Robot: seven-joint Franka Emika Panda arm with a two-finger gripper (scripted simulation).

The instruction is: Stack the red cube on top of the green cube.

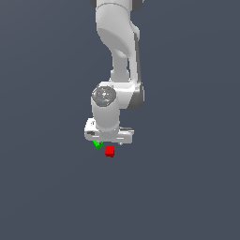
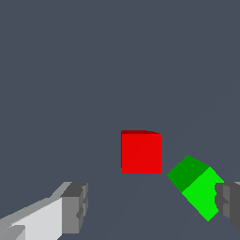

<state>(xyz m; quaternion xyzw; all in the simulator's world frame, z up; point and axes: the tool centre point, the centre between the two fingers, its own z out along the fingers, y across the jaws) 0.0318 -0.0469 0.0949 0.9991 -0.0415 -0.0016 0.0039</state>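
Cubes: plain red cube, green cube

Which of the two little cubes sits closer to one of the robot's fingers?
The green cube. In the wrist view it lies right beside one finger, turned at an angle, while the red cube sits square-on, apart from both fingers, farther ahead of the open jaws.
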